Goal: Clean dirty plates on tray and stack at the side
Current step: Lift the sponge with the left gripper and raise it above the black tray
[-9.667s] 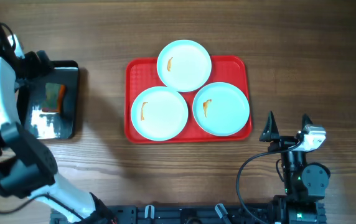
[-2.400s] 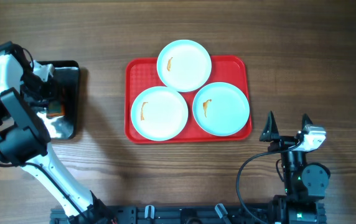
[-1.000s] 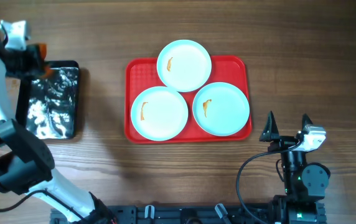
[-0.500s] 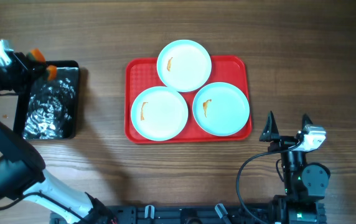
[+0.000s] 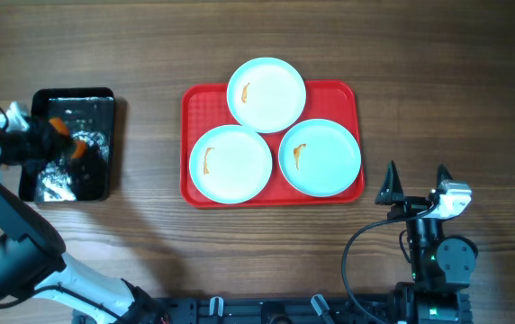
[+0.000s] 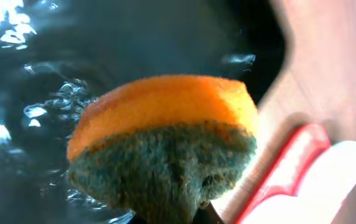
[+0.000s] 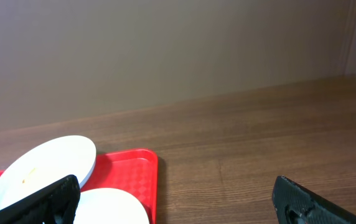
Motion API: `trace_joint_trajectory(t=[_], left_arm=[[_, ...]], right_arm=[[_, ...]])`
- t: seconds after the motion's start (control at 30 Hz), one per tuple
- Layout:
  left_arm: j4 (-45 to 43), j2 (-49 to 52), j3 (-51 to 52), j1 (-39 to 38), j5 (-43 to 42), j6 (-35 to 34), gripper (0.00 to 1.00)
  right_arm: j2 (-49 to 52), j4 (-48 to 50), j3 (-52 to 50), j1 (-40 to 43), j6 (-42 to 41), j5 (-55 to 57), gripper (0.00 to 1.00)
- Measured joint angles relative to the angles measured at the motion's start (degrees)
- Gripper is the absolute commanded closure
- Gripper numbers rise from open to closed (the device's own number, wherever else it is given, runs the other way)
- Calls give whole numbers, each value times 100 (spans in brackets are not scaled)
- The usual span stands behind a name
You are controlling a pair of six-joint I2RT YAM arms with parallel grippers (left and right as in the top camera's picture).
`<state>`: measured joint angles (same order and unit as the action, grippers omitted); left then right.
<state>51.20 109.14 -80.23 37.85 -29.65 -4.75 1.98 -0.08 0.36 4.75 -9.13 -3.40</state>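
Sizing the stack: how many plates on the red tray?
3, all on the tray: far plate, near-left plate, near-right plate. None look stacked, so none seem hidden.

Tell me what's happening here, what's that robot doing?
The left gripper is squeezing an orange-and-green sponge over the black tray of water. The three plates sit on the red tray, each with an orange smear, so none is clean yet. The right gripper sits open near the red tray's corner, holding nothing.
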Motion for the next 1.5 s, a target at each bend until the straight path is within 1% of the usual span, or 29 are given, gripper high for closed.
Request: trace_joint_trajectory(t=[0.03,0.13,0.2,0.23,0.3,0.33,0.4,0.43,0.47,0.5,0.57,0.63,0.67,0.73,0.8,0.83,0.87,0.9,0.97,1.0,1.03,1.1,1.2,1.27,1.3,1.37,1.47,1.5], left_arm=[[175,-33,-391,0,-234,4,96],[133,-391,-1143,0,-870,-33,96],[39,-710,-1327,0,-997,-74,96],[42,-811,-1335,-2,-914,-79,96],[-260,-678,-883,-72,-507,-101,96],[-459,-382,-494,-131,-348,-116,96],[-433,350,-33,-199,-146,-120,96],[-273,551,28,-201,-101,-140,96],[-219,544,0,-199,-94,-146,96],[-74,466,-122,-184,-175,-155,96],[46,35,-649,-170,-612,-162,96],[-57,-721,-1113,-181,-1150,-162,96],[-81,-1032,-1217,-203,-1213,-160,96],[-83,-1412,-1276,-308,-1049,-162,96],[-166,-1255,-1016,-450,-621,-160,96],[-173,-1032,-837,-487,-470,-162,96],[-114,-332,-520,-503,-240,-162,96],[-28,39,-387,-501,-125,-164,96],[197,398,-271,-501,26,-164,96],[321,334,-337,-501,55,-162,96],[623,286,-621,-501,74,-164,96],[855,-44,-1276,-514,70,-164,96],[546,-1113,-1873,-632,59,-162,96],[516,-1432,-1956,-774,197,-162,96],[431,-1300,-1781,-826,411,-162,96],[396,-538,-1305,-855,726,-162,96],[675,621,-890,-855,1034,-162,96],[778,686,-859,-855,1088,-164,96]], right_arm=[[0,0,0,2,0,2,0],[0,0,0,2,0,0,0],[0,0,0,0,0,0,0],[0,0,0,2,0,0,0],[0,0,0,2,0,0,0],[0,0,0,2,0,0,0],[0,0,0,2,0,2,0],[0,0,0,2,0,0,0],[0,0,0,2,0,2,0],[0,2,0,0,0,0,0],[0,2,0,0,0,2,0],[0,2,0,2,0,0,0],[0,0,0,2,0,2,0],[0,0,0,0,0,2,0],[0,2,0,2,0,2,0],[0,0,0,0,0,2,0],[0,0,0,2,0,0,0],[0,0,0,2,0,0,0],[0,2,0,2,0,2,0],[0,2,0,0,0,0,0],[0,0,0,0,0,2,0],[0,2,0,0,0,2,0],[0,2,0,2,0,2,0],[0,2,0,2,0,0,0],[0,0,0,2,0,2,0],[0,0,0,0,0,2,0],[0,2,0,2,0,0,0],[0,2,0,2,0,0,0]])
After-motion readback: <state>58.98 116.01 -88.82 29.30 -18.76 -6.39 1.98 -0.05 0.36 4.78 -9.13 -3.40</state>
